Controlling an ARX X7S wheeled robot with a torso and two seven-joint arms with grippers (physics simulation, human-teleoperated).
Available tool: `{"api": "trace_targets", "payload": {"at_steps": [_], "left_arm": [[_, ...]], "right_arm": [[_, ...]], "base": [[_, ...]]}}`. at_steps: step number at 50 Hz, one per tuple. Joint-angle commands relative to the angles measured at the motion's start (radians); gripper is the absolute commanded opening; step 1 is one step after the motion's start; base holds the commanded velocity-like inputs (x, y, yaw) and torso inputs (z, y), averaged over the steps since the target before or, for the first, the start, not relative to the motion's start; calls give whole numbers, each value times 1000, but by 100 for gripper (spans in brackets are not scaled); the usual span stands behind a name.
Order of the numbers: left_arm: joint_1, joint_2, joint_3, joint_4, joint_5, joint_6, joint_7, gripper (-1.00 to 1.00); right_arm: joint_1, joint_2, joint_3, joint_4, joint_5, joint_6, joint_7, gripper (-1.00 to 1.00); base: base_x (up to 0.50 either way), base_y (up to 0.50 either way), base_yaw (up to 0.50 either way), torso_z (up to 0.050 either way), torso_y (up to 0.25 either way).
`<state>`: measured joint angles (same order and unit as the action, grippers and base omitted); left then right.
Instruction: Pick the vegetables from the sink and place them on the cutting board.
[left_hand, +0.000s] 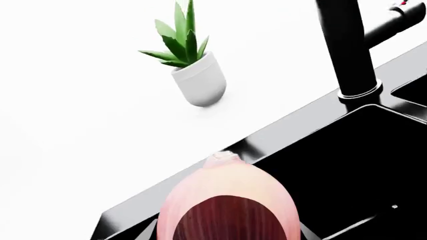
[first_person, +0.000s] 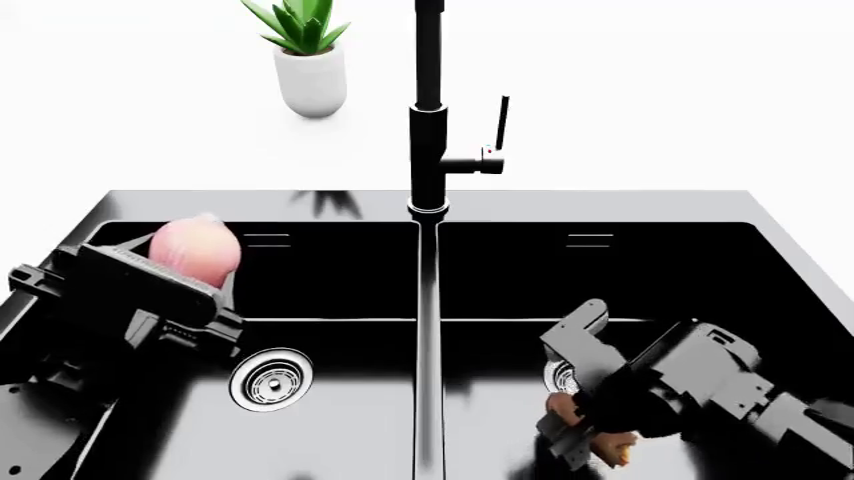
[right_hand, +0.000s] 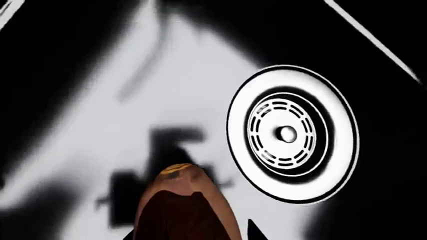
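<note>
My left gripper (first_person: 200, 265) is shut on the pale pink onion (first_person: 196, 248) and holds it over the far left part of the black sink (first_person: 601, 205). In the left wrist view the onion (left_hand: 227, 192) fills the space between the jaws above the sink's rim (left_hand: 200, 175). My right gripper (first_person: 587, 425) is low in the right basin, shut on the reddish-brown sweet potato (first_person: 611, 442). In the right wrist view the sweet potato (right_hand: 183, 200) sits between the jaws, close beside the round metal drain (right_hand: 290, 132). The cutting board is out of view.
The tall black faucet (first_person: 427, 110) stands at the middle back of the sink, on the divider between the basins. A potted green plant (first_person: 310, 60) stands on the white counter behind the left basin. The left basin's drain (first_person: 274, 378) is bare.
</note>
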<state>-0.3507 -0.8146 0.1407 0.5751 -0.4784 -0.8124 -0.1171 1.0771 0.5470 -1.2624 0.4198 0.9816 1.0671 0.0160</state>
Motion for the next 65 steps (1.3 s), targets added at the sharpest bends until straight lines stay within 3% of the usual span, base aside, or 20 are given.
{"api": "trace_targets", "payload": {"at_steps": [1, 8, 19, 28, 42, 50, 58, 65], "left_arm": [[31, 4, -52, 12, -15, 63, -18, -100], [42, 13, -56, 13, -1, 94, -28, -100], [79, 50, -140, 29, -84, 126, -24, -100], [83, 42, -226, 85, -147, 94, -56, -100], [124, 45, -389, 213, -266, 60, -113, -100], [270, 137, -467, 221, -228, 190, -90, -100], [319, 241, -399, 222, -130, 310, -87, -100], [285, 295, -341, 197, -116, 338, -94, -100]], "right_arm": [[81, 238, 197, -490, 197, 126, 262, -100], [106, 311, 360, -695, 347, 86, 450, -100], [-26, 415, 579, -895, 597, -167, 758, -100], [-116, 485, 667, -985, 651, -306, 813, -100], [-249, 591, 786, -1165, 640, -500, 872, -100], [-408, 605, 814, -1245, 509, -625, 850, -100], [-553, 593, 836, -1319, 336, -738, 863, -100], [-642, 556, 827, -1354, 184, -796, 848, -100]], "base": [[0, 0, 0, 0, 0], [0, 0, 0, 0, 17], [0, 0, 0, 0, 248], [0, 0, 0, 3, 173], [-314, 0, 0, 0, 0], [-500, 0, 0, 0, 0], [-500, 0, 0, 0, 0], [-496, 92, 0, 0, 0]]}}
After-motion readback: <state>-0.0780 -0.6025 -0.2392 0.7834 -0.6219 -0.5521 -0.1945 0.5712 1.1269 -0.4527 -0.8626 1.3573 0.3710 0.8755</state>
